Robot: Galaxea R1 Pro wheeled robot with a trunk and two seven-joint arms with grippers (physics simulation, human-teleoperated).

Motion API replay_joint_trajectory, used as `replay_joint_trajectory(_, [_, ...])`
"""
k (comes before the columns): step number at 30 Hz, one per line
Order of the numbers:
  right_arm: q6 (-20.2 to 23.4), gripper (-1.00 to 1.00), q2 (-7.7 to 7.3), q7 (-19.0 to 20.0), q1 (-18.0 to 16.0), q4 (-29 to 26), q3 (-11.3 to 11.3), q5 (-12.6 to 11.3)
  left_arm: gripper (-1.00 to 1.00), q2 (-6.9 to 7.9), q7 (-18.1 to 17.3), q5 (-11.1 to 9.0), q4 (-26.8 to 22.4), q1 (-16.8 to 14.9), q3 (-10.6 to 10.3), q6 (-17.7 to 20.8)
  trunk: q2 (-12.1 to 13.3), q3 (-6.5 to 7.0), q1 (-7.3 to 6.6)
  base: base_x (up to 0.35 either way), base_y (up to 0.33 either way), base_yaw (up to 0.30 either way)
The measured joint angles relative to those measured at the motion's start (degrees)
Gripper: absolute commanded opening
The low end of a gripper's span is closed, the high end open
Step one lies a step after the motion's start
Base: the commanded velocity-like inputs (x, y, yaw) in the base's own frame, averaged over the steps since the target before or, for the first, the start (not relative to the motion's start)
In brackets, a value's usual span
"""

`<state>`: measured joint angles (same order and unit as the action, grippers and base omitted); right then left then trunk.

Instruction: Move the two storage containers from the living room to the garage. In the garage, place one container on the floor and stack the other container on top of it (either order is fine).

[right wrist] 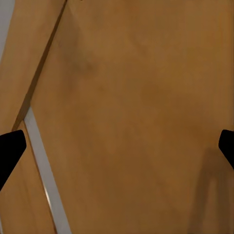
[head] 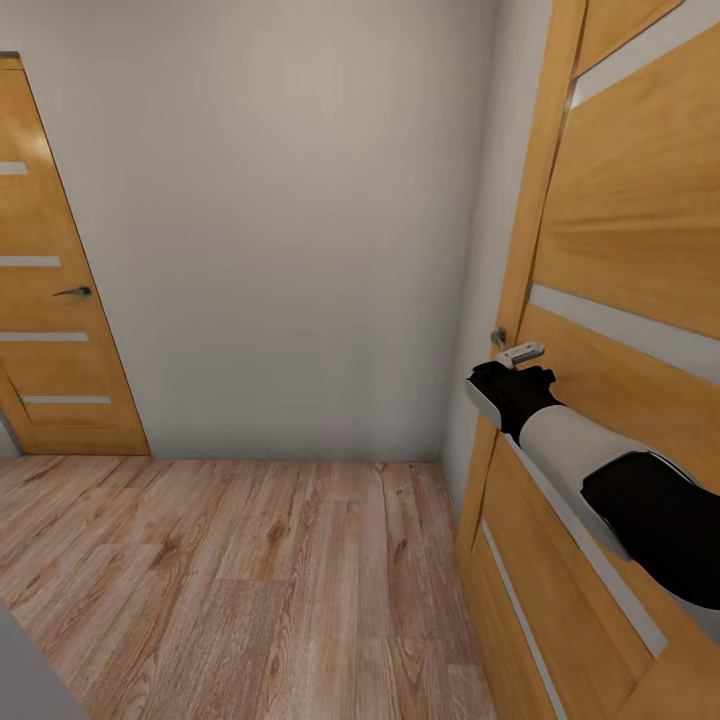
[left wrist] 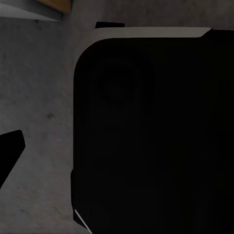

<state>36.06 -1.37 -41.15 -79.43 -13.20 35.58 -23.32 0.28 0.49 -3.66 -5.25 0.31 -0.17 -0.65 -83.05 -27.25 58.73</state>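
Wood fills your right side: a slatted door (head: 620, 300) of orange-brown panels with pale strips, and your right arm reaches to it, the right gripper (head: 497, 385) just below the door handle (head: 520, 353). In the right wrist view both dark fingertips (right wrist: 9, 151) sit far apart at the frame's edges with bare door panel between them, so that gripper is spread wide and holds nothing. A second door (head: 50, 300) with its own lever stands at the far left of the white wall (head: 280, 220), above the light wood-plank flooring (head: 250, 580).

Neither storage container is in sight here; you are in transit at a doorway. The left gripper cannot be judged: the left wrist view gives one dark fingertip (left wrist: 9, 146) over grey ground beside a black body of the robot (left wrist: 156, 136).

Judging from the task alone, thin-walled tubs should be light but may flex, so take one by a wall near a corner.
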Motion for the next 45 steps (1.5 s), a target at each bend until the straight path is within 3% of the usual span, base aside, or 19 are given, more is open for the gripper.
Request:
replay_joint_trajectory(7, [0.3, 1.00, -0.24, 0.0, 0.0, -0.6, -0.4, -0.4, 1.00, 0.00, 0.0, 0.0, 0.0, 0.0, 0.0, 0.0, 0.0, 0.00, 0.00, 0.000, 0.000, 0.000])
replay_joint_trajectory(9, [1.2, 1.00, 0.76, -0.5, 0.0, -0.8, -0.1, 0.7, 1.00, 0.02, 0.0, 0.0, 0.0, 0.0, 0.0, 0.0, 0.0, 0.00, 0.00, 0.000, 0.000, 0.000])
replay_joint_trajectory(11, [1.3, 1.00, 3.39, -1.2, 0.0, -0.9, -0.1, 0.5, 1.00, 0.04, 0.0, 0.0, 0.0, 0.0, 0.0, 0.0, 0.0, 0.00, 0.00, 0.000, 0.000, 0.000])
replay_joint_trajectory(12, [1.6, 1.00, 5.45, -2.0, 0.0, -1.0, -0.1, 0.5, 1.00, 0.04, 0.0, 0.0, 0.0, 0.0, 0.0, 0.0, 0.0, 0.00, 0.00, 0.000, 0.000, 0.000])
replay_joint_trajectory(15, [2.2, 1.00, 8.22, -2.9, 0.0, -1.1, -0.1, 0.6, 1.00, 0.01, 0.0, 0.0, 0.0, 0.0, 0.0, 0.0, 0.0, 0.00, 0.00, 0.000, 0.000, 0.000])
replay_joint_trajectory(17, [2.6, 1.00, 11.30, -3.5, 0.0, -1.5, -0.1, 0.5, 1.00, -0.01, 0.0, 0.0, 0.0, 0.0, 0.0, 0.0, 0.0, 0.00, 0.00, 0.000, 0.000, 0.000])
replay_joint_trajectory(32, [1.8, 1.00, 11.37, -1.2, 0.1, -5.8, -0.9, -1.3, 1.00, 0.00, 0.2, -0.1, -0.1, 0.0, 0.0, 0.0, 0.0, 0.00, 0.00, 0.000, 0.000, 0.000])
replay_joint_trajectory(35, [0.4, 1.00, 11.37, 4.6, 0.7, -6.7, -1.0, -6.0, 1.00, 0.01, 0.2, -0.1, -0.1, 0.0, 0.0, 0.0, 0.0, 0.00, 0.00, 0.000, 0.000, 0.000])
replay_joint_trajectory(37, [-0.3, 1.00, 11.37, 8.5, 1.5, -6.8, -1.1, -7.9, 1.00, 0.05, 0.2, -0.1, -0.1, 0.0, 0.0, 0.0, 0.0, 0.00, 0.00, 0.000, 0.000, 0.000])
replay_joint_trajectory(45, [-2.8, 1.00, 11.37, 17.9, 5.2, -6.8, -1.1, -9.1, 1.00, 0.08, 0.2, -0.1, -0.1, 0.0, 0.1, 0.0, 0.0, 0.00, 0.00, 0.000, 0.000, 0.000])
